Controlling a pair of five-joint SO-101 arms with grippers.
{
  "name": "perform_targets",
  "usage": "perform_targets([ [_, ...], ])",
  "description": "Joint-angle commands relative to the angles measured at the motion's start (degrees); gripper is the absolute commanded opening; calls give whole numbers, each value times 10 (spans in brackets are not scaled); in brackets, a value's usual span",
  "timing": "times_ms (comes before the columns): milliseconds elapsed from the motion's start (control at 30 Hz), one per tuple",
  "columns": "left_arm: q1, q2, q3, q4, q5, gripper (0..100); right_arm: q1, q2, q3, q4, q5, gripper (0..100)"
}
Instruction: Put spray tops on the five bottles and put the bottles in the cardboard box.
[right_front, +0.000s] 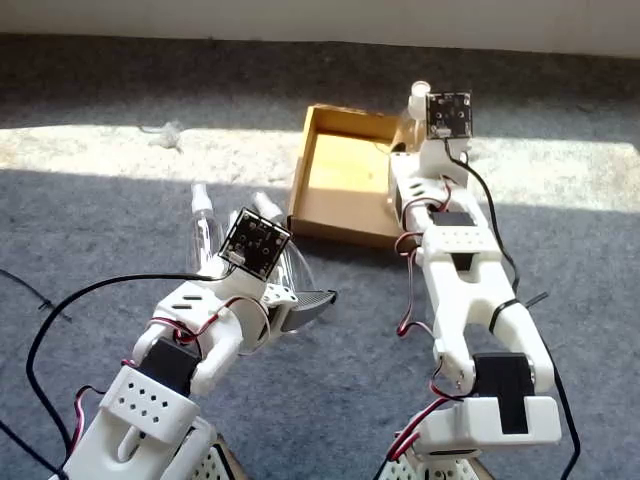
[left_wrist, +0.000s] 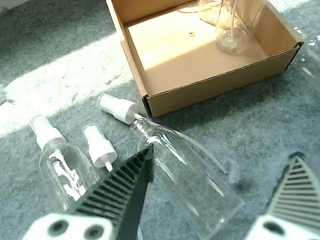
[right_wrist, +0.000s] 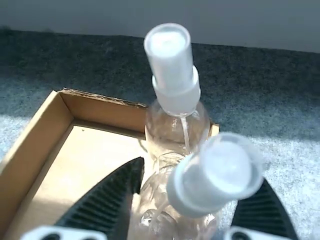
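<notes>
**Q:** Cardboard first: where is the cardboard box (right_front: 345, 180)?

**A:** It sits on the grey carpet (right_front: 100, 250), toward the far edge, open side up (a strip of sun falls across it).

**Q:** And the right gripper (right_wrist: 197, 180)?

**A:** It is over the box's far right corner, with its jaws drawn in around a held bottle (right_wrist: 212, 170) that has its spray top on. One finger lies against the clear wall. The bottle's own cap hides only part of the other finger.

**Q:** Is anything else in that corner?

**A:** A second bottle (right_wrist: 172, 75) stands upright there, top fitted, just behind the held one. I cannot tell whether the two touch.

**Q:** And the left gripper (left_wrist: 222, 160)?

**A:** It is spread wide, low over the carpet just off the box's near left corner. A lying bottle (left_wrist: 190, 175) rests on its side between the jaws.

**Q:** Is that one capped?

**A:** Not properly. A spray top (left_wrist: 117, 107) lies at its mouth, just beside the box's corner, and the neck thread is bare. The thin tube runs back along the bottle.

**Q:** What is beside it?

**A:** A lying bottle (left_wrist: 62, 165), with its top on, is on the side away from the box. Another spray top (left_wrist: 97, 147) sits between the two (the jaw hides what is under it).
</notes>
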Motion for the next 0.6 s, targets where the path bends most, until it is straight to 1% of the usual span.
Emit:
perform_targets([
  [0, -1, -1, -4, -12, -1, 361, 8, -13, -31, -7, 4, 244],
  [200, -1, -1, -4, -12, -1, 361, 8, -13, -32, -6, 4, 244],
  [367, -1, -1, -4, -12, -1, 361, 8, -15, -44, 53, 4, 244],
  [567, -1, -1, -4, -12, -1, 361, 7, -53, -65, 55, 4, 244],
])
